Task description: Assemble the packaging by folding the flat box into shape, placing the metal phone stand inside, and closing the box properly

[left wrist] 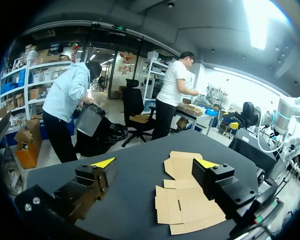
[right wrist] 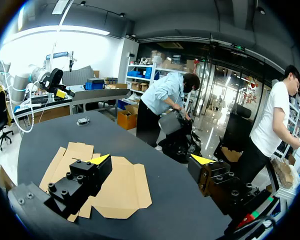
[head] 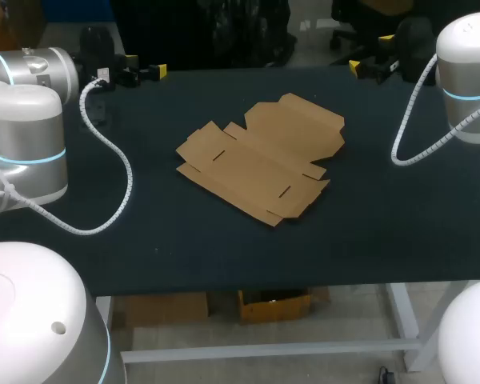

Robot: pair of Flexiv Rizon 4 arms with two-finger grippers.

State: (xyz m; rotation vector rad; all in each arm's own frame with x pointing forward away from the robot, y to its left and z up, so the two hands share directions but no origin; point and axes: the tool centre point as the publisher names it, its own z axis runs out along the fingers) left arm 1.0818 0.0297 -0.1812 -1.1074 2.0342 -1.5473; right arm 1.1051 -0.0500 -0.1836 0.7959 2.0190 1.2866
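Head view: shows the flat cardboard box [head: 260, 160] spread out unfolded near the middle of the dark table [head: 384, 240], with panels, flaps and slots all level with the surface and nothing creased upward. Places the left arm [head: 28, 152] and the right arm [head: 468, 88] at the table's two sides, both well apart from the cardboard. Finds, in the left wrist view, the left gripper [left wrist: 155, 163] with fingers spread wide and nothing between them, the box lying on the table ahead of the yellow tips. Finds the same in the right wrist view: right gripper [right wrist: 151, 160] wide apart and empty, cardboard ahead of and beneath it. Turns up no metal phone stand for certain in any view, only a small pale object [right wrist: 83, 120] near the table's far edge, too small to identify. Reads as the very start of the task: folding not begun, nothing placed, nothing closed. Calls next for bringing the arms in over the sheet, pinning one panel flat while raising a side wall along its crease. Demands a low, shallow approach, since a thin sheet flush on the table probably offers little edge for a fingertip to get under. Risks sliding the whole sheet instead of bending it unless held down by the other arm.
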